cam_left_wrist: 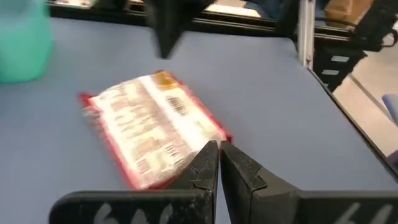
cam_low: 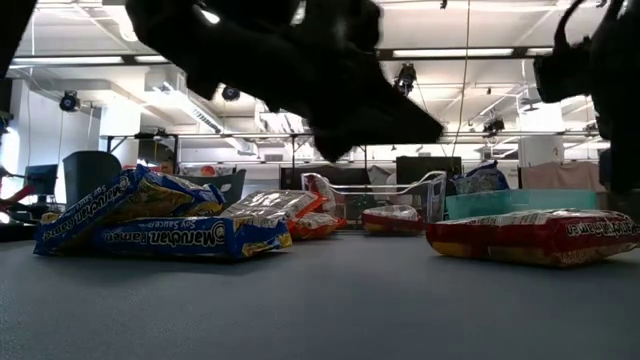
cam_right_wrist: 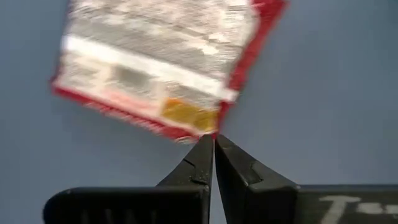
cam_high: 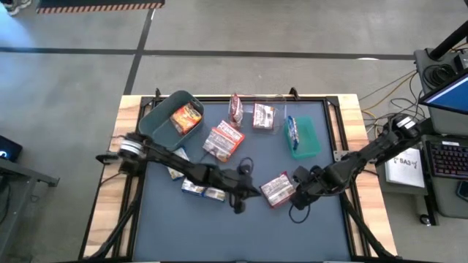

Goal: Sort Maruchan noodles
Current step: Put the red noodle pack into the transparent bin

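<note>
A maroon-and-white Maruchan noodle packet [cam_high: 276, 188] lies flat on the blue mat near the table's middle, between my two grippers. It also shows in the low view [cam_low: 535, 238]. My left gripper [cam_high: 254, 191] is shut and hovers just left of it; in its wrist view the shut tips [cam_left_wrist: 219, 152] stand before the packet's near edge [cam_left_wrist: 149, 127]. The low view shows this gripper [cam_low: 432, 126] well above the mat. My right gripper [cam_high: 296, 193] is shut and points steeply down over the packet's right corner [cam_right_wrist: 202, 127], with a gap below it in the low view.
At the far left, a grey bin [cam_high: 162, 123] holds an orange packet [cam_high: 186, 117]. A clear bin [cam_high: 272, 109] holds maroon packets. A green bin [cam_high: 308, 139] holds a blue one. Stacked packets [cam_high: 223, 141] lie mid-table. Blue packets [cam_high: 203, 191] lie under my left arm.
</note>
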Robot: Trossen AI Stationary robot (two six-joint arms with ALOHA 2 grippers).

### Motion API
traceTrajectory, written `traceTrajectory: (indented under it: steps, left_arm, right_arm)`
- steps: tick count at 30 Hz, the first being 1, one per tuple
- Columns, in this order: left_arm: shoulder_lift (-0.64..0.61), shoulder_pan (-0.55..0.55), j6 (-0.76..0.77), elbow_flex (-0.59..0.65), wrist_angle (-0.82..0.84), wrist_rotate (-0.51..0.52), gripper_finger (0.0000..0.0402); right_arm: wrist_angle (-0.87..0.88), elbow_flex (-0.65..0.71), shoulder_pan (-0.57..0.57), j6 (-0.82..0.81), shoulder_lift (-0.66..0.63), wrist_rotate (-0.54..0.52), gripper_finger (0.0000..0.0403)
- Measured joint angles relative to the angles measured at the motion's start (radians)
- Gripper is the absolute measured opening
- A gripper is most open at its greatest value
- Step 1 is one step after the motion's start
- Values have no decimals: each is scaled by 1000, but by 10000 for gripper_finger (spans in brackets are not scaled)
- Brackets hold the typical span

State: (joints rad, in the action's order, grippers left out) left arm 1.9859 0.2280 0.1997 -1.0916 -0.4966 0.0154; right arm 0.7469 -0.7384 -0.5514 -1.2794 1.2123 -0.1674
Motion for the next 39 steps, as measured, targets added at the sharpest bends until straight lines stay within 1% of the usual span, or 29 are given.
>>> traceTrajectory:
  steps: [4,9,16,18,21,25,27,31,33,36,39]
  left_arm:
    - [90,3,-7,-60,-1,-1,0]
    - [166,2,0,-103,8,3,0]
    - [219,2,3,-170,23,3,0]
    - [218,2,3,-171,37,1,0]
    - [205,4,4,-162,54,5,0]
    - [163,2,-13,-158,192,33,0]
    - [144,1,-18,-156,263,57,0]
    - [125,2,-16,-146,323,78,0]
    - [129,0,-16,-144,324,78,0]
    - [128,0,-4,-141,331,85,0]
    - [128,-1,4,-134,350,85,0]
  right_arm:
    - [-2,60,0,-53,-10,-52,8]
    - [-43,117,0,-115,5,-120,8]
    - [-281,137,0,-109,34,-125,8]
    - [-353,138,0,-92,61,-124,8]
    - [-410,134,1,-76,103,-114,8]
    - [-393,103,-2,-78,131,-54,8]
    - [-360,91,-2,-70,125,-32,9]
    - [-292,81,-2,-57,84,-26,10]
    - [-274,81,4,-58,57,-11,15]
    - [-272,83,5,-61,9,2,35]
    - [-279,88,5,-80,-39,-5,69]
